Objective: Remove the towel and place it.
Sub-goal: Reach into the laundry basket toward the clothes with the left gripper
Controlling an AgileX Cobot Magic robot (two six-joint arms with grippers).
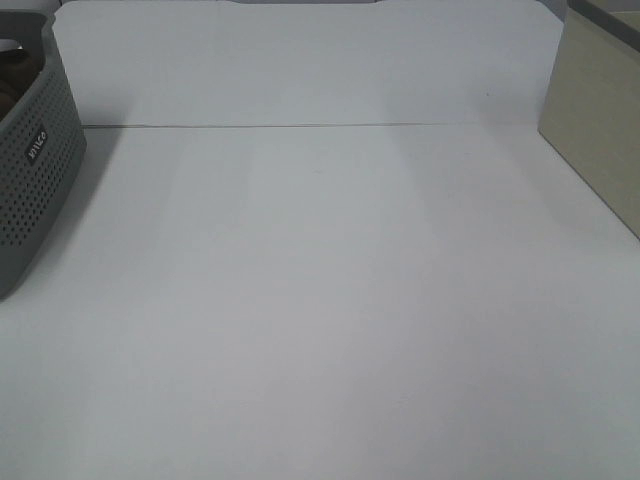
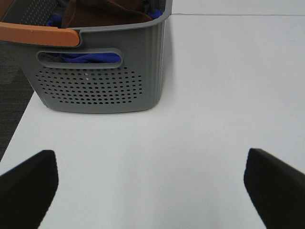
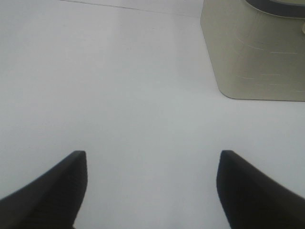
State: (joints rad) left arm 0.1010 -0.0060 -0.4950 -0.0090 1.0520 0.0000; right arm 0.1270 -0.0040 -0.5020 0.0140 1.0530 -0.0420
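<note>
- Left gripper point(image 2: 152, 191): 2 fingers spread wide with nothing between them, held over the white table point(image 2: 214, 95) and aimed at the end wall of the grey basket point(image 2: 105, 90), near but apart.
- Right gripper point(image 3: 152, 191): also spread and holding nothing, over the table, with a beige box point(image 3: 257, 52) ahead and off to one side.
- Towel point(image 2: 105, 12): brown, bunched inside the basket above blue cloth point(image 2: 86, 58), at the table's left edge.
</note>
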